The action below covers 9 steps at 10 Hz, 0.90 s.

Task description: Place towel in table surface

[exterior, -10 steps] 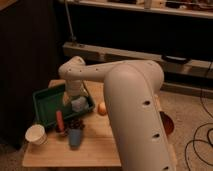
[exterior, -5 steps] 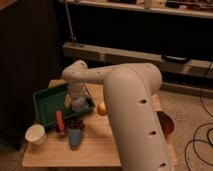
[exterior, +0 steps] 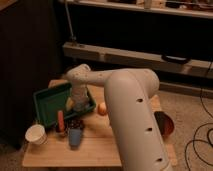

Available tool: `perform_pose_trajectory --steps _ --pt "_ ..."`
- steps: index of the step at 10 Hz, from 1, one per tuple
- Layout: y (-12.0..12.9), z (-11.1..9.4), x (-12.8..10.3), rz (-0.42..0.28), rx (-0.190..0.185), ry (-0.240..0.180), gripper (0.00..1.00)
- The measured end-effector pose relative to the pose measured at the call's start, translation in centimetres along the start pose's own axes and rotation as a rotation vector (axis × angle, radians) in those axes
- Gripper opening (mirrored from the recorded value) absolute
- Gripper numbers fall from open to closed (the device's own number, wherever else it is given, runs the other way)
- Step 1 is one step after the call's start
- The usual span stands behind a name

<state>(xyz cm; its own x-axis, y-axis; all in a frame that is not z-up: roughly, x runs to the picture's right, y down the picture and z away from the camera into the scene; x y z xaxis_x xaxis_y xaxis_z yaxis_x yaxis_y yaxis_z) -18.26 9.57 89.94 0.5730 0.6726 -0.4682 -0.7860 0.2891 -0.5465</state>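
Dim light fills the room I am looking into. A dark cabinet (exterior: 25, 50) stands at the left and a long low shelf unit (exterior: 135, 57) runs across the back. At the right I see speckled floor (exterior: 192, 107) with loose black cables (exterior: 197, 142).

Near the middle sits a small wooden table (exterior: 100, 147), its pale top bare along the front edge. A green tray (exterior: 47, 102) lies on its left half, with a white cup (exterior: 36, 134) just in front of the tray's near corner. Between the tray and the front edge I see an orange stick-shaped object (exterior: 61, 121), a dark lump I cannot identify, and a blue cup (exterior: 75, 137) just below that lump. A small orange round thing (exterior: 102, 108) rests near the table's middle, right beside the arm as I see it. A reddish-brown bowl (exterior: 166, 125) peeks out at the right, half hidden.

My arm (exterior: 132, 115) takes up much of the view. Its thick white link is cut off at the bottom and covers the table's right part. The gripper (exterior: 76, 104) hangs low over the tray's right rim, pointing down. Whether it is spread, pressed together or pinching something I cannot tell, and a yellowish patch beside it is too unclear to name. The towel I cannot pick out with certainty, so I cannot say where it lies.
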Motion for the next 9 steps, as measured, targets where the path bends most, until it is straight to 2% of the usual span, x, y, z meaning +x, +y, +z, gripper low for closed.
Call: perform_pose_trajectory --steps 1,2,3,4,5,7,9 --pt "0.0 0.1 0.2 -0.004 -0.055 0.018 0.77" --pt "0.3 0.3 0.3 -0.013 -0.074 0.034 0.71" --pt "1.1 0.4 0.3 -0.031 -0.065 0.044 0.61" --pt "2.1 0.5 0.5 -0.044 -0.019 0.062 0.49" --pt "2.6 0.5 0.5 -0.048 0.020 0.068 0.41" --pt "3.6 0.2 0.9 -0.055 0.159 0.076 0.19" --pt "4.4 -1.1 1.2 -0.055 0.191 0.062 0.03"
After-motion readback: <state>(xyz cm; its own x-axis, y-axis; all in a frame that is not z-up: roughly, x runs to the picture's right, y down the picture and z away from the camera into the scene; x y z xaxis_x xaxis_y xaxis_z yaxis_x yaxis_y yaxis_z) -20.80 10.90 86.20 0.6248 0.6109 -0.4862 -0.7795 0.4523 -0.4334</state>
